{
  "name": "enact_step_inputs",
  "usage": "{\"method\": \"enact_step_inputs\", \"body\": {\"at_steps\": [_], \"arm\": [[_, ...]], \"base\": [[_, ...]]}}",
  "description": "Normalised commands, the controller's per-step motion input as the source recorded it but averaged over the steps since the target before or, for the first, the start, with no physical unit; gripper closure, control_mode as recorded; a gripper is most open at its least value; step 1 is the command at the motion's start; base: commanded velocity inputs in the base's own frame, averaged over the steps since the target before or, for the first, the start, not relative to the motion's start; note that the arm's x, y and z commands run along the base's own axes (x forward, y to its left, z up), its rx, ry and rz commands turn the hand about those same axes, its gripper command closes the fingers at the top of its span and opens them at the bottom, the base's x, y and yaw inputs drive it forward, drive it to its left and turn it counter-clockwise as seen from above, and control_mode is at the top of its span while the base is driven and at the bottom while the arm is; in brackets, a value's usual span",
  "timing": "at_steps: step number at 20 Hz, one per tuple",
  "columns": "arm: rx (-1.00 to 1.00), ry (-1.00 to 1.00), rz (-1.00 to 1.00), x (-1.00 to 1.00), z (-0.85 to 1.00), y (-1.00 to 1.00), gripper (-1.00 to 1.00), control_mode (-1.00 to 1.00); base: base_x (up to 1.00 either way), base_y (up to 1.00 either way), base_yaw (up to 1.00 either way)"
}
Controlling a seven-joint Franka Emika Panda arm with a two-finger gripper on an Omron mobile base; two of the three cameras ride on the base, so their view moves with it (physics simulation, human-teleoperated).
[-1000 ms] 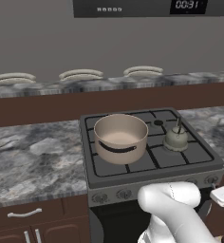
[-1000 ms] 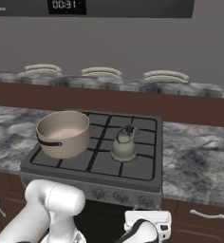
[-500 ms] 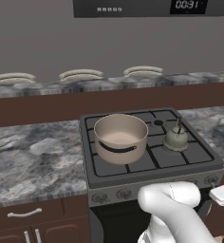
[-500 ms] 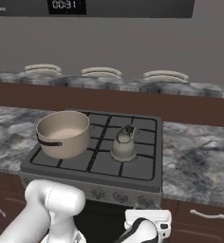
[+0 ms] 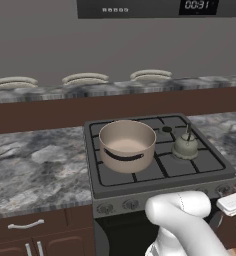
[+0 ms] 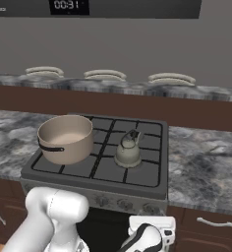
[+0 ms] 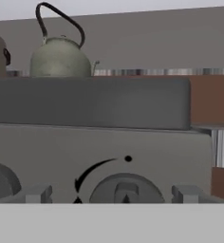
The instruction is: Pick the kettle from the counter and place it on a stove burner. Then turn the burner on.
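The small grey-green kettle [image 5: 185, 146] [image 6: 128, 152] stands upright on the stove's front right burner, whose cap is hidden under it. In the hand view the kettle [image 7: 60, 59] rises above the cooktop's front edge at the upper left. My gripper [image 7: 113, 194] is open and low in front of the stove's control panel. Its fingertips [image 7: 38, 193] stand wide apart on either side of a round knob [image 7: 126, 187] without touching it. The marbled counter [image 5: 35, 165] [image 6: 206, 162] runs on both sides of the stove.
A large tan pot [image 5: 127, 144] [image 6: 65, 139] sits on the left burners beside the kettle. Another knob [image 7: 0, 182] is to the left on the panel. Stool backs show behind the raised back ledge. Cabinet handles [image 6: 214, 222] sit below the counter.
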Motion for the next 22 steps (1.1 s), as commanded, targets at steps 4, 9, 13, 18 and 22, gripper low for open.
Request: {"method": "enact_step_inputs", "body": {"at_steps": [4, 9, 13, 18, 22], "arm": [[0.0, 0.0, 0.0, 0.15, -0.2, 0.0, -1.0, -1.0], [0.0, 0.0, 0.0, 0.14, -0.2, -0.02, -1.0, -1.0], [0.0, 0.0, 0.0, 0.21, -0.12, -0.07, -1.0, -1.0], [0.0, 0.0, 0.0, 0.29, -0.1, -0.16, -1.0, -1.0], [0.0, 0.0, -0.01, 0.15, -0.01, -0.02, 1.0, -1.0]], "base": [[0.0, 0.0, 0.0], [0.0, 0.0, 0.0], [0.0, 0.0, 0.0], [0.0, 0.0, 0.0], [0.0, 0.0, 0.0]]}}
